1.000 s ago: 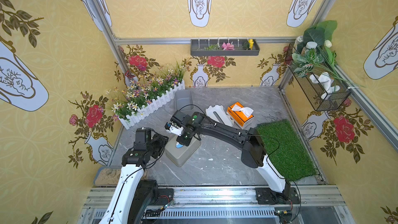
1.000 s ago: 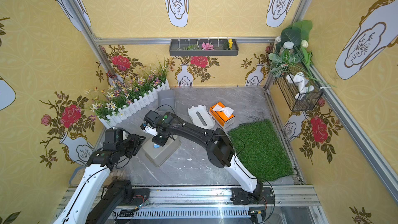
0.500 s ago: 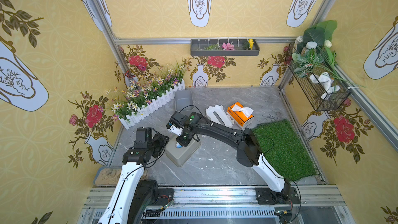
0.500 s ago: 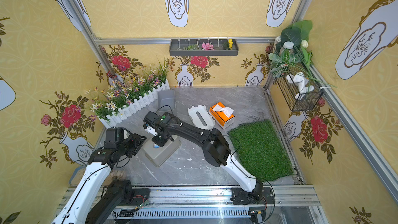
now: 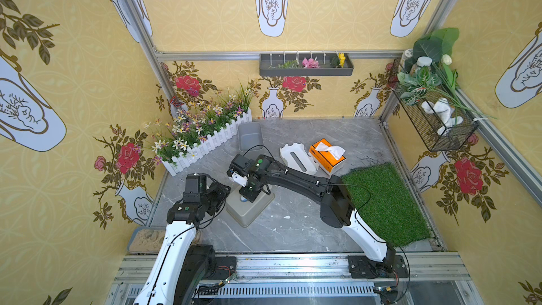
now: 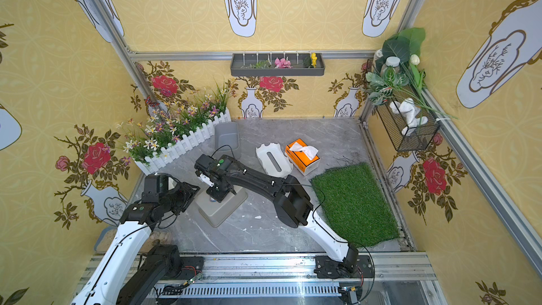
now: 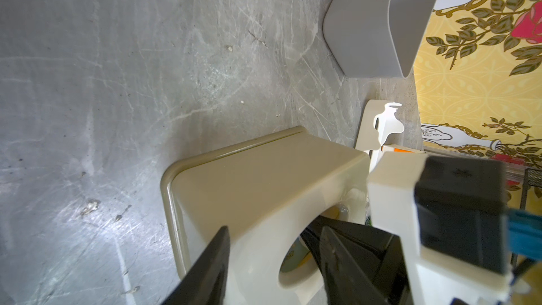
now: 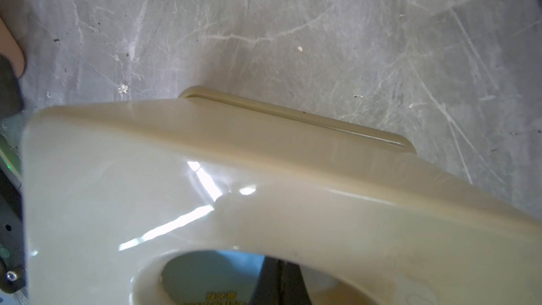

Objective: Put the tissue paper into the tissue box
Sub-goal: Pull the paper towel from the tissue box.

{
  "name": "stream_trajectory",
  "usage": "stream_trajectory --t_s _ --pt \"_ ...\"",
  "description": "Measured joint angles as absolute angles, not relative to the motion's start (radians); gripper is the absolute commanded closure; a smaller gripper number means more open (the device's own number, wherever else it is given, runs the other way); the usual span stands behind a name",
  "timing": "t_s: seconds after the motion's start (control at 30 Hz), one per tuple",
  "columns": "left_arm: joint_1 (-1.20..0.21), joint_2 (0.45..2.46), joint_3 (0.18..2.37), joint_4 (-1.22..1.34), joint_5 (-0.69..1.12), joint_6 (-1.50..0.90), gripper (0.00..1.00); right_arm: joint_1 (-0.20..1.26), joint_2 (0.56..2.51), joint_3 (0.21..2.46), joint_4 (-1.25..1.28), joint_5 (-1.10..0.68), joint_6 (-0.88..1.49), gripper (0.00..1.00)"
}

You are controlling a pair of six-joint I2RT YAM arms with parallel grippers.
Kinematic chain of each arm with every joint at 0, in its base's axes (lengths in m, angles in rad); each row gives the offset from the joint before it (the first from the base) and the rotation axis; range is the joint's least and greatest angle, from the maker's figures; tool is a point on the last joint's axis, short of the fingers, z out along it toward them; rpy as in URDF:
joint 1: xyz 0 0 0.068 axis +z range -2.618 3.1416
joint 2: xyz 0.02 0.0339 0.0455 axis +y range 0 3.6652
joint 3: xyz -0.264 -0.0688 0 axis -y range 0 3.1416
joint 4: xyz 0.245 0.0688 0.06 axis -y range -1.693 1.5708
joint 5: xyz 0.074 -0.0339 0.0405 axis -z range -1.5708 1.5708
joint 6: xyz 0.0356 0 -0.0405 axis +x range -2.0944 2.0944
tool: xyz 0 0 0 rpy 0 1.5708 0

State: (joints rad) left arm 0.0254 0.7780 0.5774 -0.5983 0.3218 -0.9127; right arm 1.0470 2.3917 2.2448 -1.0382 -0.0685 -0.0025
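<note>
At the near side of the surface [image 5: 293, 236], your left claw [image 7: 272, 230] clamps the box [image 5: 249, 212] by its wall, jaws half apart. Beyond it, the right claw [image 8: 280, 283] is shut inside the round hole; what, if anything, it pinches, you can't tell. Seating looks nearly done; next, withdraw straight up. The tissue [image 8: 211, 277] sits inside the box: pale blue wrapper, yellow print.
</note>
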Motion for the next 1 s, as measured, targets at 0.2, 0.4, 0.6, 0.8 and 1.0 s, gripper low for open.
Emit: stream_trajectory --t_s 0.2,0.4,0.6,0.8,1.0 --pt "0.025 0.773 0.577 -0.598 0.322 -0.912 0.49 1.051 2.305 2.181 -1.009 -0.028 0.003 1.00" --pt "0.025 0.786 0.577 -0.597 0.326 -0.901 0.49 1.051 2.264 2.169 -0.968 -0.026 0.022 1.00" --pt "0.025 0.798 0.577 -0.590 0.332 -0.891 0.49 1.052 2.263 2.171 -0.968 -0.026 0.027 1.00" --pt "0.025 0.813 0.577 -0.582 0.341 -0.887 0.49 1.054 2.237 2.197 -0.974 -0.026 0.030 1.00" --pt "0.025 0.851 0.576 -0.561 0.368 -0.887 0.49 1.056 2.243 2.244 -0.986 -0.025 0.030 1.00"
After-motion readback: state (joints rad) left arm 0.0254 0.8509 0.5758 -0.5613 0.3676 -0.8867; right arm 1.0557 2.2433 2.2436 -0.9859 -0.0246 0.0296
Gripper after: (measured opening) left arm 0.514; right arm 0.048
